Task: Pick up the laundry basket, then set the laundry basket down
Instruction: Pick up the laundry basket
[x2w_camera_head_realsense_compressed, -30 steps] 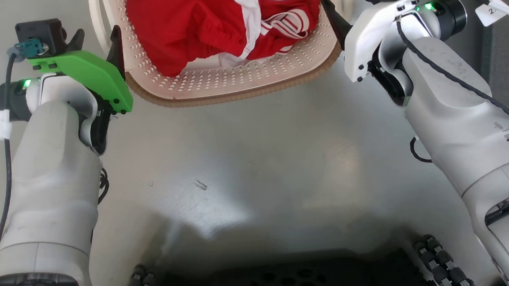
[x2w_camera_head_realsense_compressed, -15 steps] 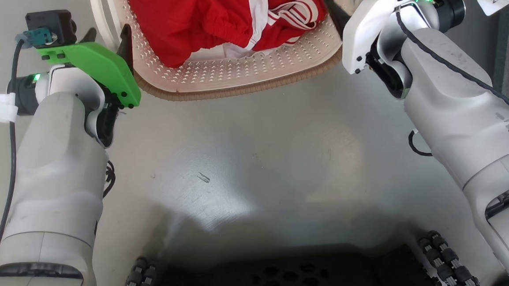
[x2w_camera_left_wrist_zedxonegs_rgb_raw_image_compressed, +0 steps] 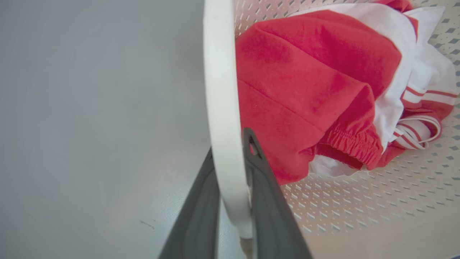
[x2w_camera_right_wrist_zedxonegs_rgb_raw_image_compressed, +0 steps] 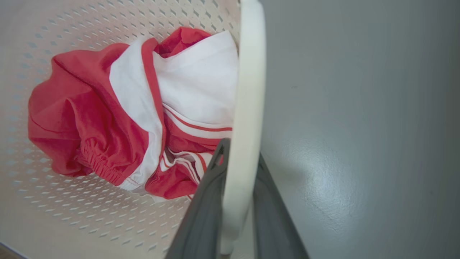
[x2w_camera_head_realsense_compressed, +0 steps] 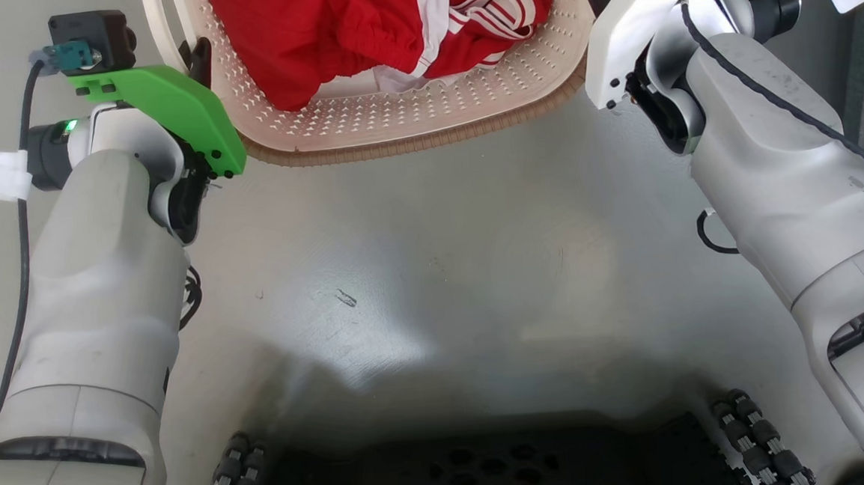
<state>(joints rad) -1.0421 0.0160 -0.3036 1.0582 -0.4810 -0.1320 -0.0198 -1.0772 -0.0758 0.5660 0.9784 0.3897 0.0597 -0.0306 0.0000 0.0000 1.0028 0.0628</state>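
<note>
Beside the laundry basket, arms outstretched, left hand and right hand each pinch a handle.

Cream perforated laundry basket, brown ribbed rim; red garment, white stripes; grey floor.

one laundry basket, two arms
</note>
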